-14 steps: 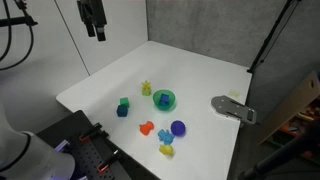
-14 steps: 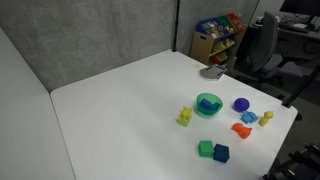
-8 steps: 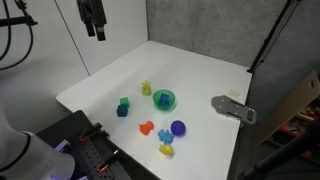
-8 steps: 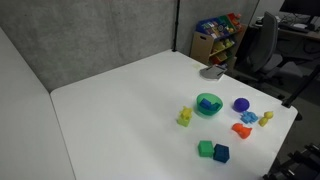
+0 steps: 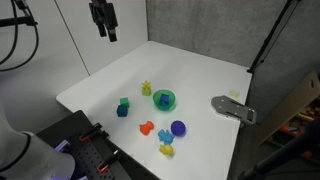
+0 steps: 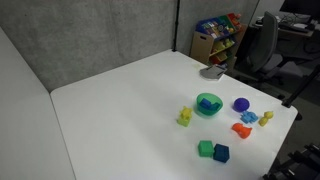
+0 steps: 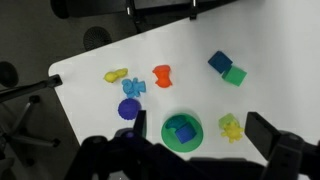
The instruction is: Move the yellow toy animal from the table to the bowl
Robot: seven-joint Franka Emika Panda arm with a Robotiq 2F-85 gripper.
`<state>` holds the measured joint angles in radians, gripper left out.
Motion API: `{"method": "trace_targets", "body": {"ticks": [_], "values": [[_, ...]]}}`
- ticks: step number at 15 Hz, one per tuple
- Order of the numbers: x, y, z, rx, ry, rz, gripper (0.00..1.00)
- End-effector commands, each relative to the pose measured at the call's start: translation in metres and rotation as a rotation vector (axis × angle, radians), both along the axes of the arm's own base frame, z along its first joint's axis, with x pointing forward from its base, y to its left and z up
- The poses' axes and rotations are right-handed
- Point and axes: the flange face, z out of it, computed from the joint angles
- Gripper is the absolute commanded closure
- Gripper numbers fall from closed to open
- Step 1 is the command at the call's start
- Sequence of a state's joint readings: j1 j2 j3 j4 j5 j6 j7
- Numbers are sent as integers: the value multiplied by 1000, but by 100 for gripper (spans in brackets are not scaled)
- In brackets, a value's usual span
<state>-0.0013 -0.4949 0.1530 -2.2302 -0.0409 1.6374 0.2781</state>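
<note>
The yellow toy animal (image 5: 167, 151) lies on the white table near its front edge, beside a light-blue toy (image 5: 165, 137); it also shows in an exterior view (image 6: 266, 118) and in the wrist view (image 7: 116, 75). The green bowl (image 5: 164, 99) (image 6: 208, 104) (image 7: 170, 145) stands mid-table with a blue block inside. My gripper (image 5: 103, 25) hangs high above the table's far left side, open and empty. In the wrist view the gripper (image 7: 201, 128) has its jaws spread wide, with the bowl far below between them.
A lime-yellow pointed figure (image 5: 146, 88) stands next to the bowl. An orange toy (image 5: 147, 128), a purple dome (image 5: 177, 128), a green cube (image 5: 124, 102) and a blue cube (image 5: 122, 111) lie nearby. A grey flat object (image 5: 232, 108) sits at the table's edge.
My gripper has shifted a little to the right in the exterior view, still high above the table. The toys and the bowl have not moved.
</note>
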Motion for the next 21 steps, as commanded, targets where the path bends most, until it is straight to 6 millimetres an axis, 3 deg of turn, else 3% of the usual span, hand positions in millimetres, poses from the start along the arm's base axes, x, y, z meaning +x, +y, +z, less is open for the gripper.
{"method": "trace_targets", "body": {"ticks": [1, 5, 9, 17, 21], "values": [[28, -9, -14, 18, -42, -59, 0], [55, -26, -41, 35, -84, -92, 0], [65, -52, -77, 23, -98, -119, 0], [29, -137, -179, 6, -33, -322, 0], [16, -176, -221, 46, -2, -435, 0]]}}
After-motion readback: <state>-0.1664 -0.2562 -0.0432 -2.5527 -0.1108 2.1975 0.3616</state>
